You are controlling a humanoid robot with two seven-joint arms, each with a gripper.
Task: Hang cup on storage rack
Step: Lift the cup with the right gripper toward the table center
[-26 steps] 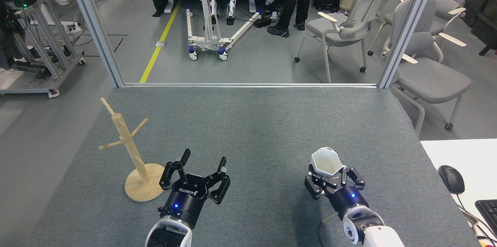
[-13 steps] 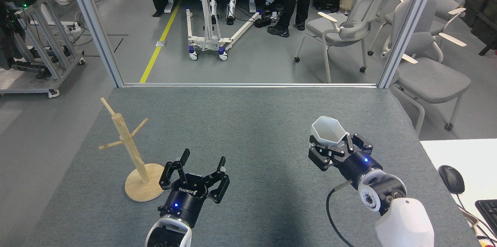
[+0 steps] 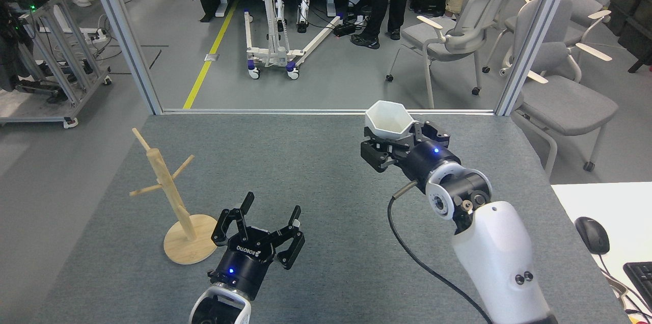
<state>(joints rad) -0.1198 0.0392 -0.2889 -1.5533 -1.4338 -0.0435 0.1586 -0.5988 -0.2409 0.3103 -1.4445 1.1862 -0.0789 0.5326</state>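
Observation:
The white faceted cup (image 3: 388, 120) is held up off the grey table, mouth upward, with my right gripper (image 3: 395, 136) shut on its lower body, near the table's far edge. The wooden storage rack (image 3: 170, 194) stands on its round base at the left side of the table, its pegs bare. My left gripper (image 3: 271, 208) hovers well above the table just right of the rack's base, open with nothing between its fingers. The cup's handle is hidden in this view.
Grey felt table (image 3: 316, 181) with a metal frame along its far edge. A white side desk (image 3: 601, 201) at the right carries a black mouse (image 3: 592, 235) and a keyboard corner. Chairs, a wheeled stand and people's legs are beyond the table.
My right arm has lifted the cup and carried it away from me and leftward, from the near right to the table's far edge. The left gripper and rack stay put.

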